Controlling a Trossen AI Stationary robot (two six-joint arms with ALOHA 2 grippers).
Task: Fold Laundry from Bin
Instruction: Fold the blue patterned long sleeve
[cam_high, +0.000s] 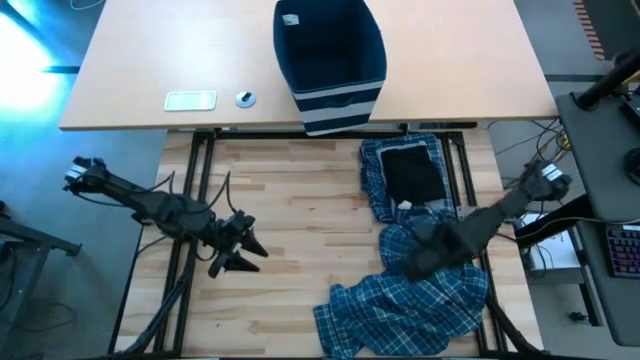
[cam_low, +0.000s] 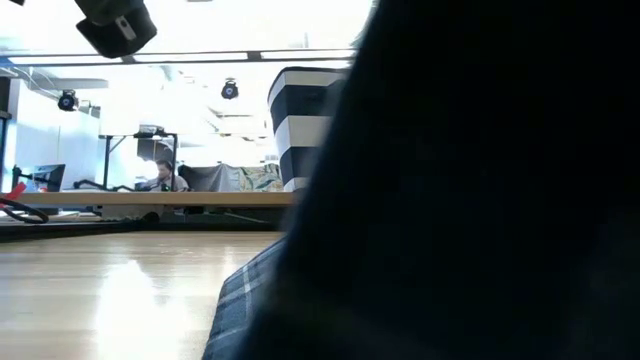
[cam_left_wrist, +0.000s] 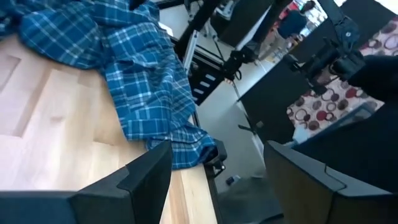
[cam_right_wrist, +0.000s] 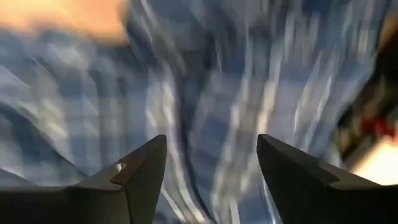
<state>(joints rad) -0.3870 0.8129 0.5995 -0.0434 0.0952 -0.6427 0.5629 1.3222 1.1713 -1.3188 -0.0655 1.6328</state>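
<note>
While over plaid laundry (cam_high: 420, 300), right gripper (cam_right_wrist: 211, 180) fingers spread, empty.

Nothing to read here: no lettering, brand, number or sign comes through in any view. The small white tag (cam_high: 291, 18) inside the bin (cam_high: 372, 55) is there, but whatever it carries is illegible.

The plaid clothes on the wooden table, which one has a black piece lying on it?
The folded plaid garment nearest the bin carries the black piece. The crumpled plaid pile at the table's front edge has nothing black on it.
</note>
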